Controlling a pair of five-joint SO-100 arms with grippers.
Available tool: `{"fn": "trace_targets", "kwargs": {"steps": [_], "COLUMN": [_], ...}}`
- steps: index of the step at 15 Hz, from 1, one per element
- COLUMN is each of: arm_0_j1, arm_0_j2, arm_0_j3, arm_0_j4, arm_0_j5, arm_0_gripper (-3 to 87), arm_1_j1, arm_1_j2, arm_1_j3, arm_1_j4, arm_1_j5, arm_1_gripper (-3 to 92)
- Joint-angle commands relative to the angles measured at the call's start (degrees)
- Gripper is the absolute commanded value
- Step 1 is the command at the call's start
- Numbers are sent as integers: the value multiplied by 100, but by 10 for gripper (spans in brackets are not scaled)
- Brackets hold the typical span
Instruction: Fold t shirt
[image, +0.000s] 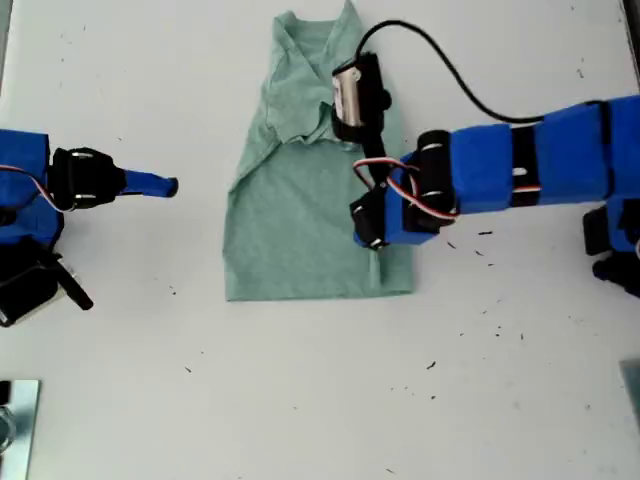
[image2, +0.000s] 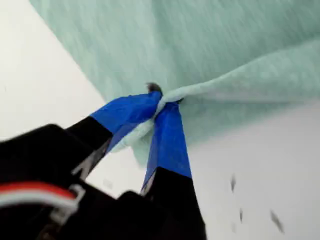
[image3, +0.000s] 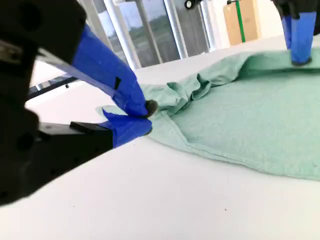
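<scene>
1. Overhead, in the exterior view, the t shirt (image: 300, 200) lay on the white table (image: 300, 400) near the top middle, its sides folded in so it made a narrow strip with the hem toward the bottom of the view. My first gripper (image: 375, 262) came in on the blue arm from the exterior view's right and sat at the shirt's lower right edge, just above the hem corner. My second gripper (image: 168, 185) pointed in from the exterior view's left, resting apart from the shirt with bare table between them. A black cable (image: 450, 70) ran from the camera on the first arm across the table.

2. Along the first wrist view, my first gripper (image2: 162, 104) had its blue-taped jaws pressed together on a bunched fold of the t shirt (image2: 200, 45), the cloth lifted off the table (image2: 45, 90) and drawn into a ridge at the tips.

3. Along the second wrist view, my second gripper (image3: 145, 116) had its jaws nearly touching at the tips with nothing visibly between them, low over the table (image3: 165, 200). The t shirt (image3: 250, 125) lay just beyond them, its near edge rumpled. My first gripper (image3: 300, 42) stood on the cloth at the far side.
</scene>
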Motion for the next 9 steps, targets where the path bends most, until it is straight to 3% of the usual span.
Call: {"fn": "trace_targets", "kwargs": {"steps": [1,2,4,6,8,9], "arm_0_j1": [123,123,123,105,105,105], "arm_0_j2": [44,44,53,53,53,53], "arm_0_j3": [79,79,79,79,79,79], "arm_0_j4": [9,9,18,18,18,18], "arm_0_j5": [44,44,44,44,44,44], "arm_0_gripper": [-2,-2,-2,-2,-2,-2], "arm_1_j1": [9,-35,-141,-202,-35,141], "arm_1_j2": [-712,-712,-114,1195,2804,3762], "arm_1_j3": [-185,-229,-1151,-1292,220,1644], "arm_1_j4": [-580,-483,1046,1784,1854,1468], "arm_1_j5": [105,114,141,-79,-308,-431], "arm_1_gripper": [304,295,270,255,248,201]}}
